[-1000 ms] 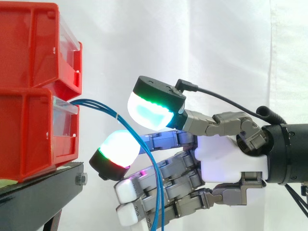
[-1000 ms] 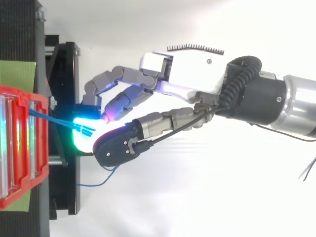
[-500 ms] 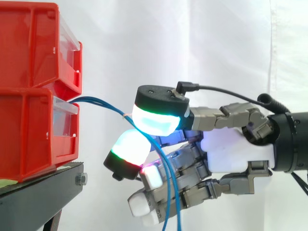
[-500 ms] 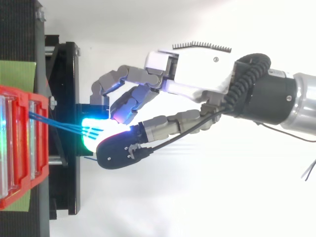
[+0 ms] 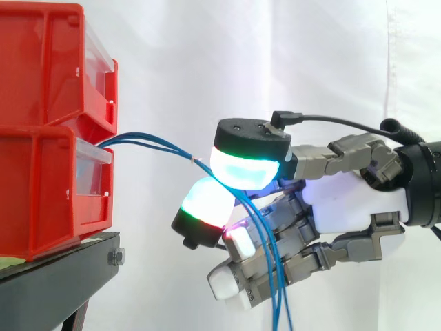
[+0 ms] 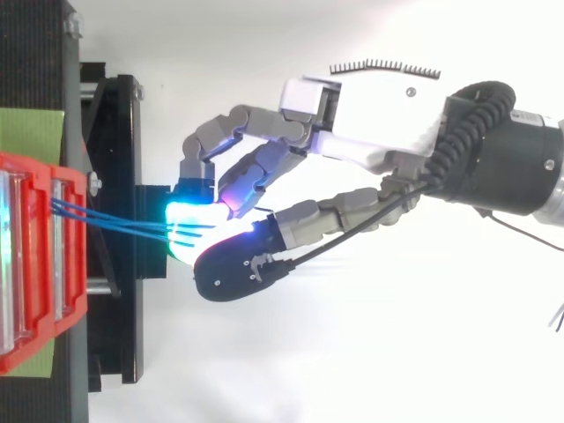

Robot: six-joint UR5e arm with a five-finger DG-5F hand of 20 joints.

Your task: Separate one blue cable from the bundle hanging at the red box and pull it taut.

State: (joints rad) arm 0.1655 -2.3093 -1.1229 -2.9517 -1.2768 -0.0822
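1. A white curtain hangs behind the whole set-up, and the arm reaches in from the right
2. Two red bins stand stacked on a black stand at the left; the lower red bin has a clear front, and the cables come out at its top edge
3. The hand faces the bins with its fingers curled. Two glowing pads are closed towards each other, the upper one cyan-white and the lower one white with a red rim, and they pinch the cables between them
4. The blue cables run from the bin rightward and slightly downward to that pinch in a slack arc. Past the pads they drop down across the lower curled fingers and off the bottom of the side view
5. What the next move turns on, as I read it: the slack part lies lengthwise from bin to hand, with the bin to the left of the fingertips, so tightening calls for a draw to the right, straight away from the bin. From above, several strands fan side by side into the pads, so I cannot tell whether one has been singled out
6. I can make out no label or writing on the bins, the stand or the cables
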